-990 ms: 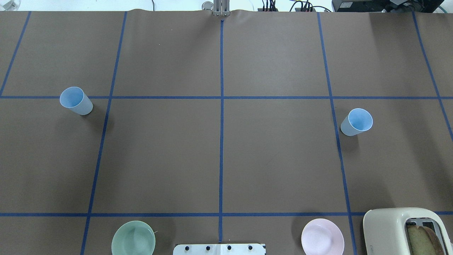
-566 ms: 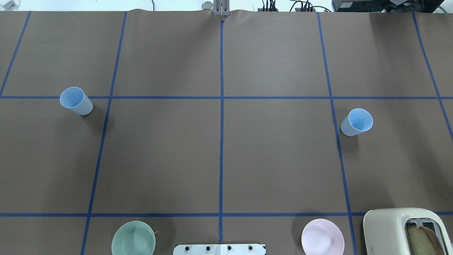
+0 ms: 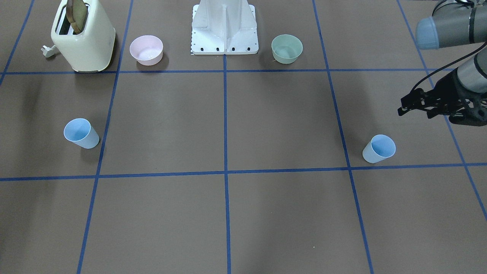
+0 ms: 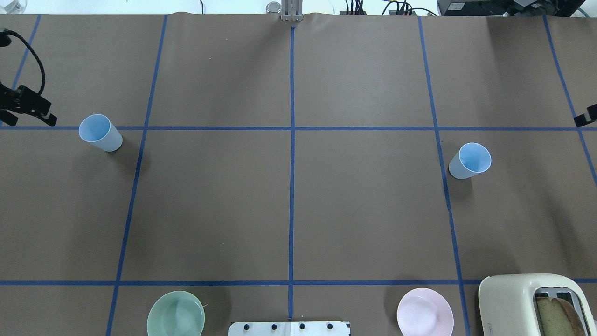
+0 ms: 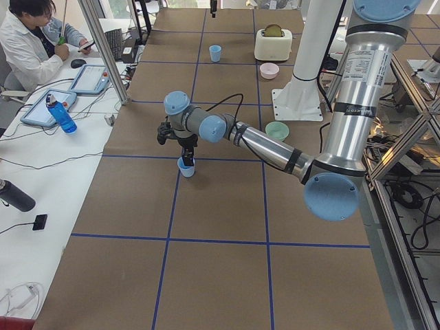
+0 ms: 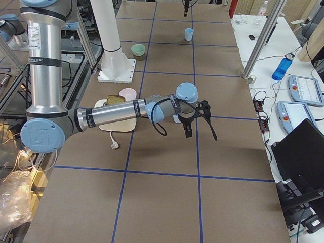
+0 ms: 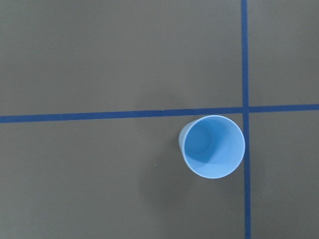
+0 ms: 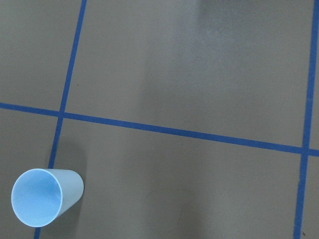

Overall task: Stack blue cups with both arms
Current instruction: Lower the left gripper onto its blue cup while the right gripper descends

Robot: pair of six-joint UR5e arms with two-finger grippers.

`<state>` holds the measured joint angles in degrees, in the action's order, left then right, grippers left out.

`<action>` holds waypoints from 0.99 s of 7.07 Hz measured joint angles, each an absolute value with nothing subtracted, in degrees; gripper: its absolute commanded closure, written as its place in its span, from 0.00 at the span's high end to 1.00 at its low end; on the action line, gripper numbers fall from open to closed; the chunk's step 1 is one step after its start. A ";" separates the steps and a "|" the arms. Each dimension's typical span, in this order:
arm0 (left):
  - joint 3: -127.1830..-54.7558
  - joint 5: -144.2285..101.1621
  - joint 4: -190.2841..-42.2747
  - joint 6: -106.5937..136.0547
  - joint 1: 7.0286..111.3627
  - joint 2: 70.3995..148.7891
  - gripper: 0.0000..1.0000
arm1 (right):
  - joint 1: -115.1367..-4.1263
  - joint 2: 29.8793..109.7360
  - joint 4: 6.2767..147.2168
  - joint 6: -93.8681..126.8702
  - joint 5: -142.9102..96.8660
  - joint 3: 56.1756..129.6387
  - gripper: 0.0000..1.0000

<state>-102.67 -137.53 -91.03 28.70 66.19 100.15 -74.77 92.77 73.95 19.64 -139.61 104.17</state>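
Green bowl [image 4: 176, 313], pink bowl [image 4: 425, 311], cream toaster [image 4: 513, 303] — bread slice [image 4: 555, 315] inside.

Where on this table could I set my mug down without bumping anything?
The middle between left cup and right cup is bare, and the strip beyond them. Crowded: the robot's edge, with green bowl, pedestal, pink bowl, toaster. The left gripper hangs by the left cup.

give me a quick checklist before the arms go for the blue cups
1. left cup and right cup upright, mouths up: ok
2. both cups empty: ok
3. left gripper open, clear of the left cup: ok
4. right gripper open: ok
5. green bowl, pink bowl and toaster well away from both cups: ok
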 measured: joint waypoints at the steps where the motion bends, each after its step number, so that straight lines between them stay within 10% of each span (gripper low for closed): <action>1: -100.50 -137.53 -92.96 29.01 65.46 100.80 0.93 | -71.71 93.69 70.45 23.10 -138.53 104.19 0.99; 7: -93.38 -134.69 -98.58 30.67 63.12 103.32 0.86 | -62.32 89.23 65.45 41.93 -133.86 103.34 0.99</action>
